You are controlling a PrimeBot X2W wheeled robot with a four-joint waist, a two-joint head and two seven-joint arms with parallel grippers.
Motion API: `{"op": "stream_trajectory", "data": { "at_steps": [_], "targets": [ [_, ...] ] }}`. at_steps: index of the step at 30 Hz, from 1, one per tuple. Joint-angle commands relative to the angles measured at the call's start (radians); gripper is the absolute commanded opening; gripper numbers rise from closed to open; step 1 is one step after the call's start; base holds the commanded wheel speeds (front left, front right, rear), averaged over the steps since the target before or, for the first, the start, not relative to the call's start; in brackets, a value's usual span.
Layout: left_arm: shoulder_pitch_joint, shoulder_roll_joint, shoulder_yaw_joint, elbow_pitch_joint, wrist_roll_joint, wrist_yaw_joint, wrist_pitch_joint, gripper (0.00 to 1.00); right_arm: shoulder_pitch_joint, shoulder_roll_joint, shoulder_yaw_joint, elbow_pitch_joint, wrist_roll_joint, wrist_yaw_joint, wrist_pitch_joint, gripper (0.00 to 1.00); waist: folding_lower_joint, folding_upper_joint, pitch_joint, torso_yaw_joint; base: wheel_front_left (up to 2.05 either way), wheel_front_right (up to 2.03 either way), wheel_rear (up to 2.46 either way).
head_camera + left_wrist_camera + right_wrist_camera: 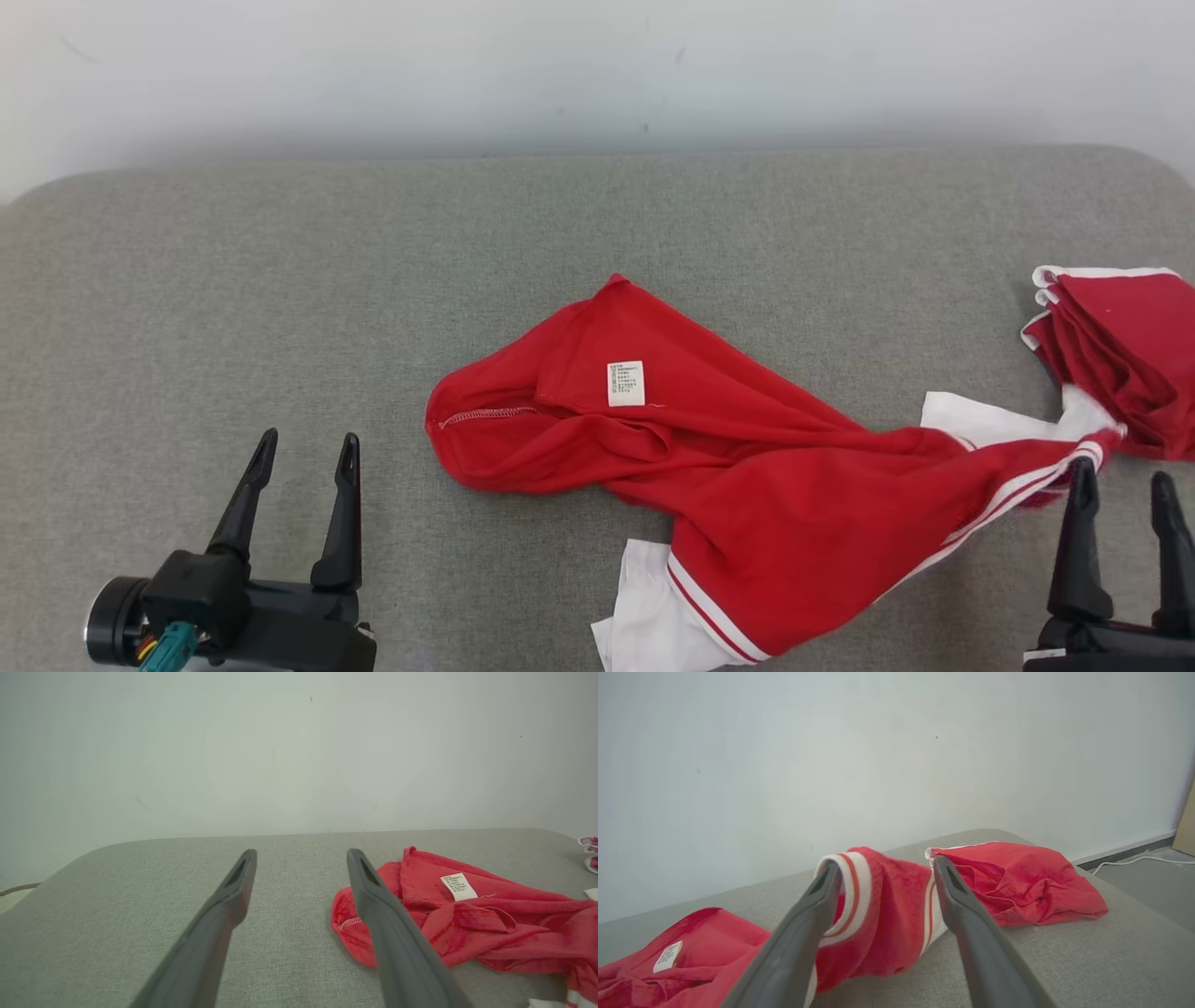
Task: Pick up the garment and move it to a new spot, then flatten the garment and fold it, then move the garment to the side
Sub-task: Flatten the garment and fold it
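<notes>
Crumpled red garment with white striped trim (728,448) lay mid-pad, its long axis running toward the right edge of the grey fabric pad (233,280). Right tool (1122,469), spread wide and empty, sat just beside the striped end. Left tool (310,437), also spread and empty, stood well apart. Right arm judged nearer.

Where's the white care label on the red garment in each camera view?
Head view: care label near the centre, on the red garment.
Left wrist view: label right of centre, mid-height.
Right wrist view: label at lower left.
Shared landmark: grey cushion meeting the pale wall.
</notes>
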Motion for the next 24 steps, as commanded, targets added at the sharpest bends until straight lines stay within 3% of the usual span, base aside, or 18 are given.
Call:
{"op": "stream_trajectory", "data": {
  "at_steps": [1, 10, 16, 24],
  "targets": [
    [0.017, 0.005, 0.0, 0.001, -0.005, 0.002, -0.001, 1.0, 0.014, -0.006, 0.012, -0.003, -0.016, -0.001, -0.002, 1.0, 0.0001, 0.0, -0.014, 0.009, 0.0, 0.0, 0.0],
    [0.027, 0.01, 0.001, -0.01, -0.009, 0.011, -0.001, 1.0, 0.083, 0.007, 0.024, -0.015, -0.022, -0.001, 0.065, 1.0, 0.0001, 0.0, -0.024, 0.003, 0.0, 0.0, 0.0],
    [0.037, 0.018, 0.006, -0.027, -0.017, 0.019, 0.009, 1.0, 0.055, 0.004, 0.086, -0.067, -0.053, -0.001, 0.075, 1.0, 0.0001, 0.0, -0.023, -0.02, 0.0, 0.0, 0.0],
    [0.047, 0.022, -0.008, -0.044, -0.016, 0.024, 0.028, 1.0, 0.0, -0.04, 0.19, -0.087, -0.097, -0.001, 0.102, 1.0, 0.0001, 0.0, -0.041, -0.001, 0.0, 0.0, 0.0]
  ]
}}
